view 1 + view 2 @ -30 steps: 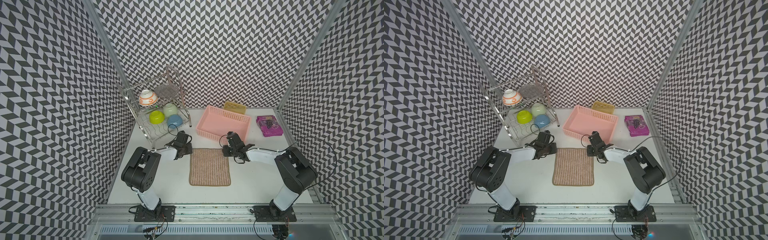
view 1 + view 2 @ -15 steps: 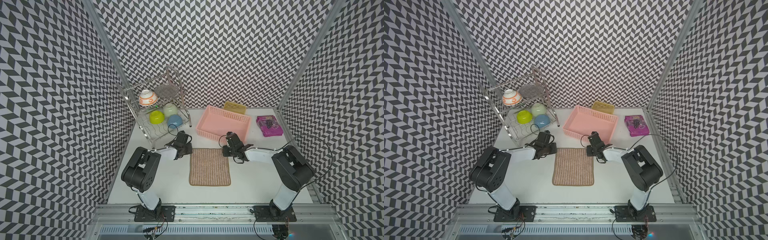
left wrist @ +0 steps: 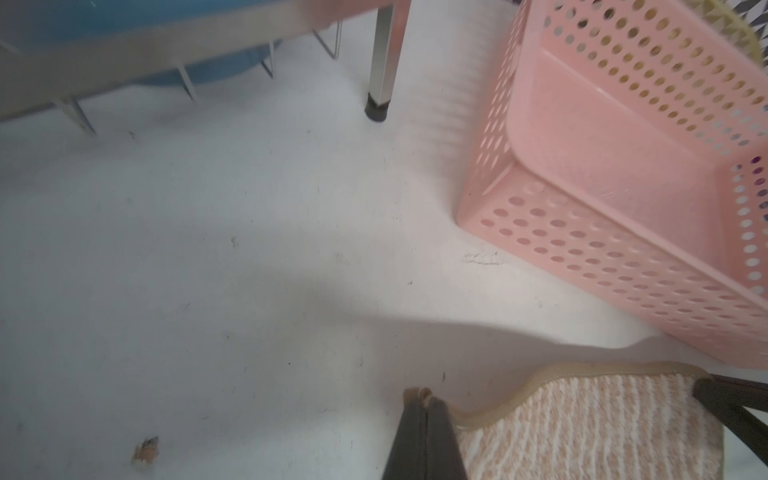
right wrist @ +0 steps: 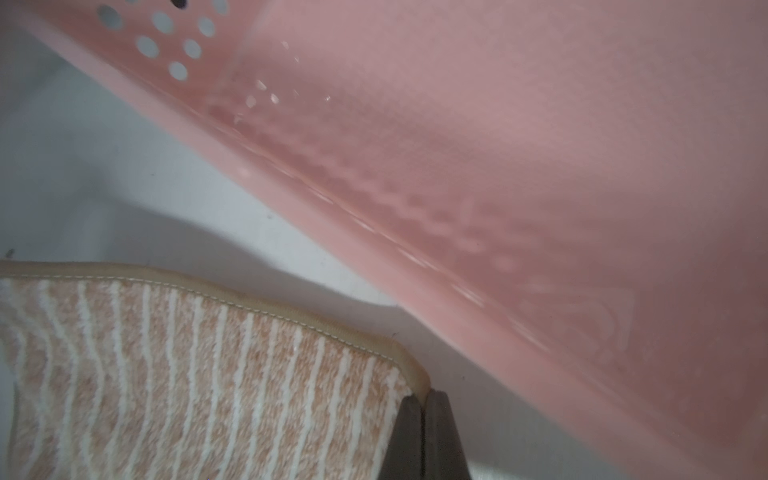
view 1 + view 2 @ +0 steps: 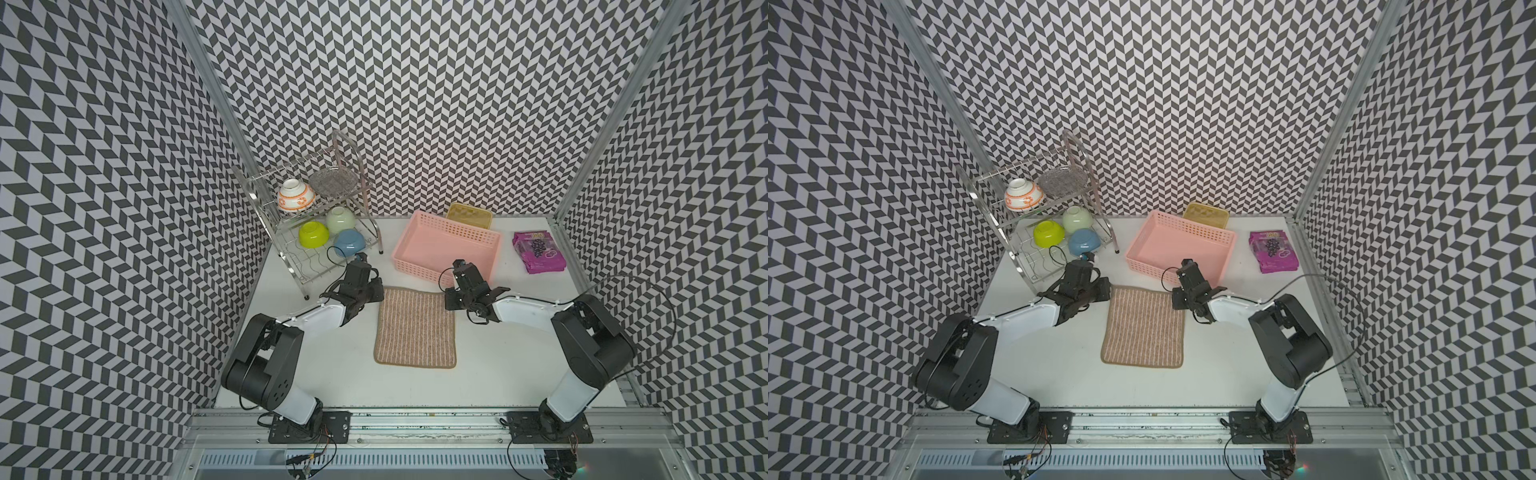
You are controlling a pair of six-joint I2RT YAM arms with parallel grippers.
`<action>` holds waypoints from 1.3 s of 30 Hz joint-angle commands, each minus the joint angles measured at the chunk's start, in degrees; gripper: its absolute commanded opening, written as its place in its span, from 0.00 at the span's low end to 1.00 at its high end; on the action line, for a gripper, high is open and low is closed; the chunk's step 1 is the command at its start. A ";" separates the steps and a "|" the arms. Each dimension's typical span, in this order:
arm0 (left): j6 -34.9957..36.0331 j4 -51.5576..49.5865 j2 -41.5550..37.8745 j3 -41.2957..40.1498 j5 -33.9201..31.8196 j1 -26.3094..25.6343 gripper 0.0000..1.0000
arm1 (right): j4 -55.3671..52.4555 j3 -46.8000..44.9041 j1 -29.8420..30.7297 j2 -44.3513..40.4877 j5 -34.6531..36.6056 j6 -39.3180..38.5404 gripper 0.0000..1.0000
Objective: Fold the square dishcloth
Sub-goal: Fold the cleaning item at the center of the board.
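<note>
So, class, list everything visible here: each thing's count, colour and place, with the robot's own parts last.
square dishcloth: one, tan-brown with pale stripes, mid-table, far edge lifted
pink basket: one, pink, behind the dishcloth
shallow tray: one, yellow, behind the basket at the back wall
packet: one, purple, right of the basket
dish rack: one, silver wire, back left
patterned bowl: one, white and orange, rack's upper shelf
glass plate: one, clear, upper shelf beside that bowl
plain bowls: three, pale green, lime, blue, lower shelf
table: one, white, under everything
left gripper: one, black, shut on the dishcloth's far left corner
right gripper: one, black, shut on its far right corner
</note>
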 commanded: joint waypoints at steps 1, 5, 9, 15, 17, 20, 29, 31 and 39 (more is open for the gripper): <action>0.63 4.54 -4.64 -2.30 0.43 0.15 0.00 | 4.86 -1.65 0.85 -5.36 0.28 -1.27 0.00; 0.03 6.72 -9.84 -5.71 -0.84 0.15 0.00 | 7.72 -4.59 1.23 -9.44 0.11 -1.50 0.00; -0.62 7.83 -14.65 -9.54 -1.74 0.15 0.00 | 10.04 -7.64 1.37 -12.55 -1.15 -2.00 0.00; -2.94 9.04 -21.47 -15.59 -1.80 0.16 0.00 | 11.07 -11.78 2.17 -17.59 -3.17 -1.58 0.00; -4.12 9.12 -23.89 -17.85 -1.87 0.15 0.00 | 11.34 -13.45 2.54 -19.57 -3.61 -1.10 0.00; -5.75 8.60 -26.74 -20.69 -1.43 0.15 0.00 | 11.22 -15.82 3.14 -22.39 -5.30 -0.01 0.00; -10.76 8.51 -32.72 -28.33 1.74 0.16 0.00 | 11.70 -22.54 7.07 -26.55 -8.38 4.86 0.00; -11.42 8.26 -33.47 -29.79 2.44 0.17 0.00 | 11.79 -23.39 7.69 -26.61 -8.39 5.79 0.00; -13.98 5.04 -39.55 -34.62 5.27 0.07 0.00 | 11.55 -26.50 8.40 -28.20 -8.35 8.01 0.00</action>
